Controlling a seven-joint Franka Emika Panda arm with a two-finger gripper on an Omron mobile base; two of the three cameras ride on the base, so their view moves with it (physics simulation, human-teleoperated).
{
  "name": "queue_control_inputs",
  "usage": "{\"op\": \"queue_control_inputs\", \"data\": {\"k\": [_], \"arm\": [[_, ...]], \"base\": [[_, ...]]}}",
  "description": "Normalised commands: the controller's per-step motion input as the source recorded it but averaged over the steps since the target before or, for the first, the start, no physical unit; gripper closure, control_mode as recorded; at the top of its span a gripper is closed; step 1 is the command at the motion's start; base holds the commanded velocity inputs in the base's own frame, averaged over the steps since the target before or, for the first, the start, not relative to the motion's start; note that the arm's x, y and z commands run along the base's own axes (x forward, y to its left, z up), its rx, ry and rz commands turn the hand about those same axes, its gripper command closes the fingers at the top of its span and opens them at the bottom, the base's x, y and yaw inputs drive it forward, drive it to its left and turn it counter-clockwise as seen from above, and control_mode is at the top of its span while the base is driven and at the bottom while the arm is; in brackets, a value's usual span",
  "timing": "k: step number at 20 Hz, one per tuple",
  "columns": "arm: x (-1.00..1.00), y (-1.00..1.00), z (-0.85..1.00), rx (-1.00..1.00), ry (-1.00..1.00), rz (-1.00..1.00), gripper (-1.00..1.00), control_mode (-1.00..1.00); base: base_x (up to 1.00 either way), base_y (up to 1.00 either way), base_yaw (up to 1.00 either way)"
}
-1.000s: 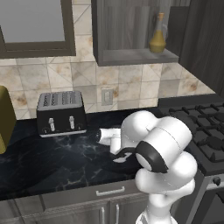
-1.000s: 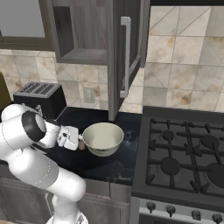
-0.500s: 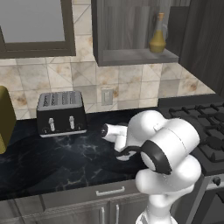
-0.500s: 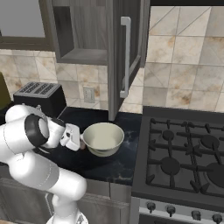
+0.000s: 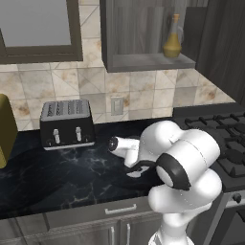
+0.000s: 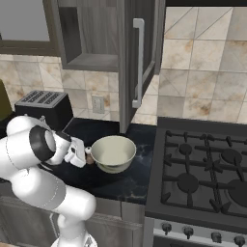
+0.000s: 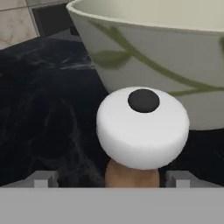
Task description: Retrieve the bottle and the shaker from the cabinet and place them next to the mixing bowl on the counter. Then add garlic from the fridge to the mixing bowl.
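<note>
Gripper (image 7: 113, 179) spread wide, one finger tip at either side of the shaker (image 7: 142, 131) and clear of it. Shaker upright on the counter (image 7: 39, 131), its white top with a dark centre spot, just beside the mixing bowl (image 7: 166, 61), which lies at 12 o'clock from it in the hand view. Bottle (image 5: 172, 38) on the cabinet (image 5: 143, 61) shelf, at 1 o'clock from the toaster (image 5: 66, 123).
</note>
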Motion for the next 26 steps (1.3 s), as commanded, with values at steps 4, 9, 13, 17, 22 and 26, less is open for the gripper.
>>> {"op": "queue_control_inputs", "data": {"k": [4,9,13,17,22,26], "arm": [[0.00,0.13,-0.13,0.00,0.00,-0.03,-1.00,-1.00],[-0.04,0.01,0.04,-0.02,0.00,0.00,-1.00,-1.00],[-0.39,0.17,0.47,-0.01,0.00,0.00,-1.00,-1.00],[-0.52,0.00,0.76,0.01,0.00,-0.01,-1.00,-1.00],[-0.49,-0.19,1.00,0.09,0.04,-0.01,-1.00,-1.00],[-0.64,-0.15,0.99,0.01,0.13,0.20,-1.00,-1.00]], "base": [[0.00,0.00,0.00],[0.00,0.00,0.00],[0.00,0.00,0.00],[0.00,0.00,0.00],[0.00,0.00,0.00],[0.00,0.00,0.00]]}}
